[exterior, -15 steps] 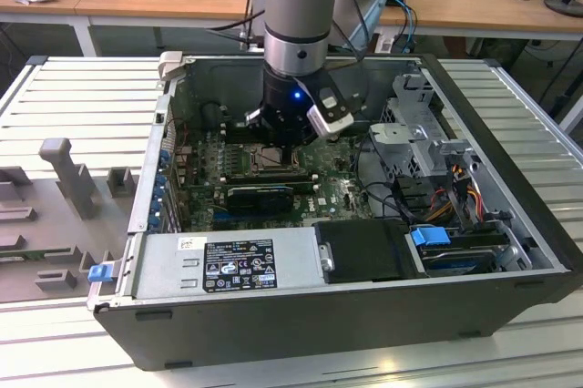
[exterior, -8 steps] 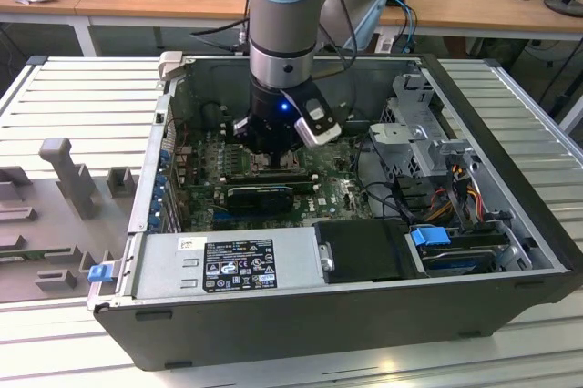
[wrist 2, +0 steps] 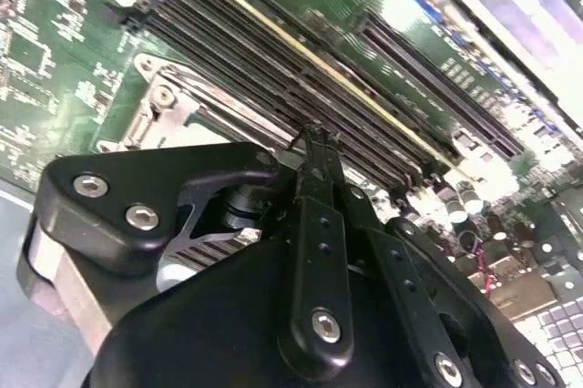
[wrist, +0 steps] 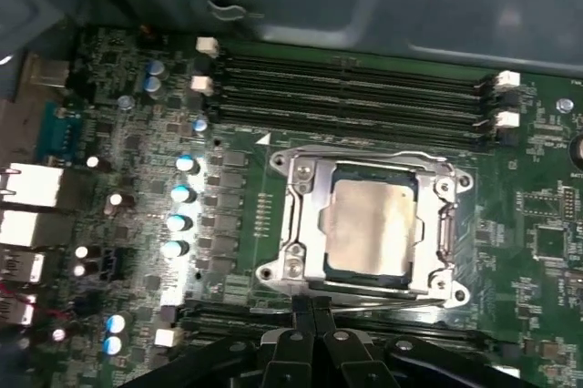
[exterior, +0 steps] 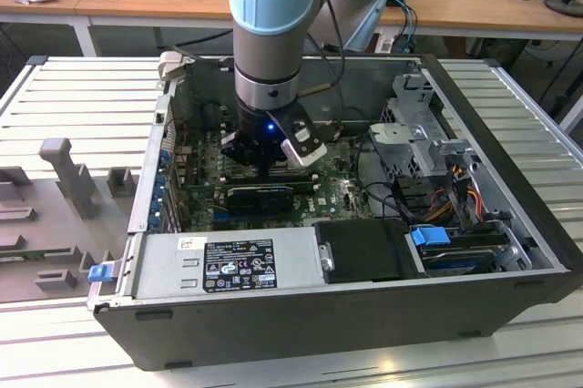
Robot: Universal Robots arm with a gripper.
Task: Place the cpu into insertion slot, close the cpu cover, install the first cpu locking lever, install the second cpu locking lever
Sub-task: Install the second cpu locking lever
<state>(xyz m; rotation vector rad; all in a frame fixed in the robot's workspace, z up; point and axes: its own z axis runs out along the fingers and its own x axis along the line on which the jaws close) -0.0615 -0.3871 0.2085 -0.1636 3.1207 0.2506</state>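
My end effector [wrist: 311, 308], fingers pressed together and empty, hovers just beside the socket, where the cpu [wrist: 372, 227] sits under the closed cover [wrist: 305, 219].

Ribbed metal table [exterior: 73, 97] carries open computer case [exterior: 346, 306]; grey fixture tray [exterior: 46, 215] beside it.

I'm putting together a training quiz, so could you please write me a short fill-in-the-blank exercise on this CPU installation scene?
1. The cpu sits in its socket, and the cpu cover lies ____ over it.
2. The gripper has its fingertips pressed ____.
3. Most of the long memory slots beside the socket are ____.

Missing words: closed; together; empty
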